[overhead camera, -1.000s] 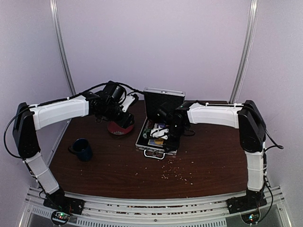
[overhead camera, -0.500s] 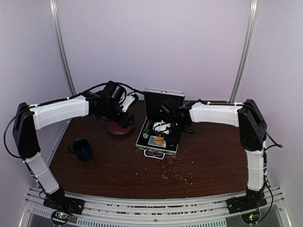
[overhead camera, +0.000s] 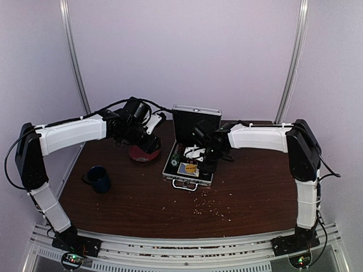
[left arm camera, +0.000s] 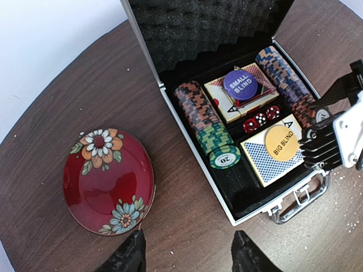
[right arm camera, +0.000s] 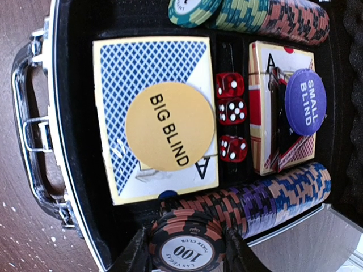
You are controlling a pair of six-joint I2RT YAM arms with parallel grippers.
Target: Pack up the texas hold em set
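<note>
"BIG BLIND" disc, "SMALL BLIND" disc, "100" chip

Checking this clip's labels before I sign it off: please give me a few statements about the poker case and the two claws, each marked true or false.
1. The case lid stands open. True.
2. The yellow BIG BLIND disc lies on the blue-backed deck. True.
3. The case holds only one die. False: three red dice lie in a row beside the blue-backed deck.
4. The left claw grips the red plate. False: it is open and empty, over the table beside the plate.
5. The right claw has a 100 chip between its fingers, at the end of a chip row. True.
</note>
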